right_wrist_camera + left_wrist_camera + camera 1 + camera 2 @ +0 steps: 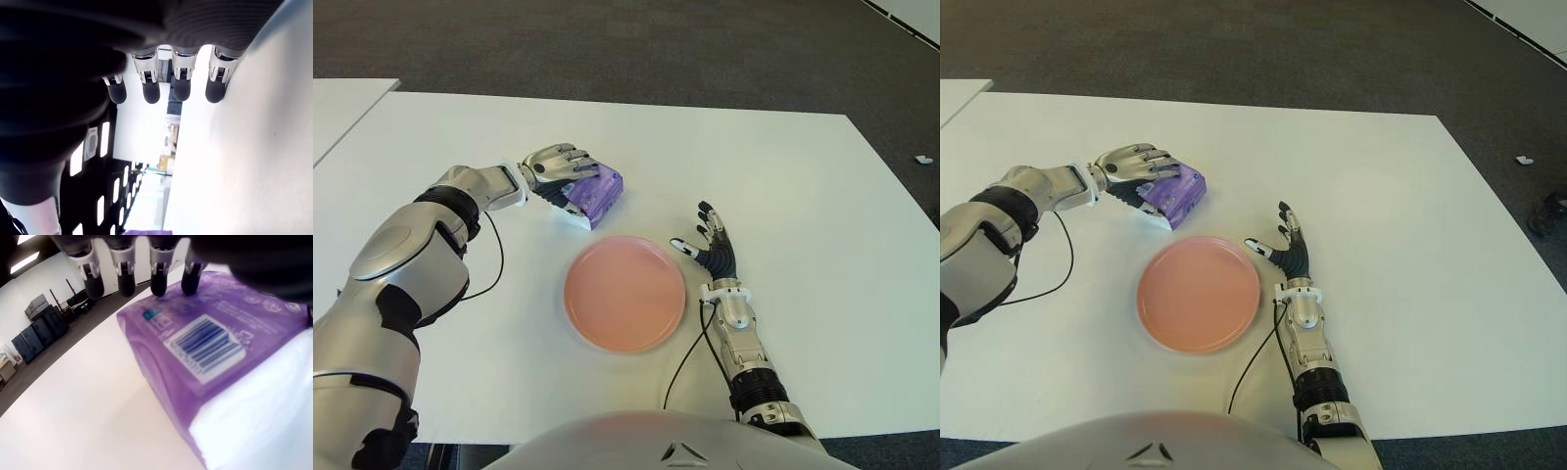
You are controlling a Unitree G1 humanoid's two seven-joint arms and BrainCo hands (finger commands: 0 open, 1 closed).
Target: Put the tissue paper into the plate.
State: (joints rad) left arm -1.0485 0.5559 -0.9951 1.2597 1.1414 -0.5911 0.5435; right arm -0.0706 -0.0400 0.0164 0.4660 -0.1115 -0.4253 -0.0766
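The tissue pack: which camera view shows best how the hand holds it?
The left wrist view: the tissue pack fills it, with the left hand's fingertips on its top. Both eye views show it small, under the left hand. The right wrist view shows only a purple sliver.

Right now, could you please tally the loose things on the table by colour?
Purple: 1, the tissue pack, under the left hand, whose fingers are spread open over it.
Pink: 1, the plate, empty, with the open right hand beside it on its right.
Total: 2, both on the white table.
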